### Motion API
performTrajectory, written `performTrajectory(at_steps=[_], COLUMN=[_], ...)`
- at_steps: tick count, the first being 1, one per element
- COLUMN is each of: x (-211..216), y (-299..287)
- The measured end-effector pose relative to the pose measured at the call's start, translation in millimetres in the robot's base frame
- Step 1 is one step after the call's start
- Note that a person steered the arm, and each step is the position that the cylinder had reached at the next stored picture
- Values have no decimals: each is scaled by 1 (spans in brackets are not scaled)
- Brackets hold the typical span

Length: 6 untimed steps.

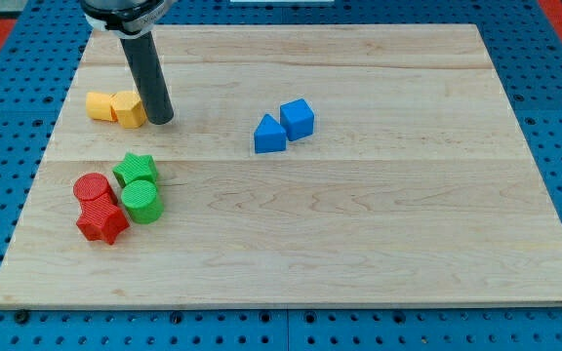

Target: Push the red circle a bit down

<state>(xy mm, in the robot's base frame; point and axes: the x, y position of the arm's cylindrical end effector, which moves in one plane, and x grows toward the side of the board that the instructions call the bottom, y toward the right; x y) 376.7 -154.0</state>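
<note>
One small rigid red circle (93, 188), probably light and slidey, needs contact on its top edge; my tip (160, 121), gripperless, touches yellow block (130, 109).

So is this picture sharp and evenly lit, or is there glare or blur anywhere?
Camera view: even, soft lighting on the wooden board, no glare; blocks such as the red circle look crisp with only faint shadows; my tip is sharp, while the arm's top is cut off at the view's top.

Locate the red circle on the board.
The red circle sits at the view's lower left, touching the red star below it, with the green star to its right.
</note>
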Motion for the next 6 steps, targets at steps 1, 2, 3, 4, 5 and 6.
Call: performTrajectory(at_steps=[1,2,3,4,5,6], x=[0,21,59,60,48,44], y=[0,22,48,70,13,-79])
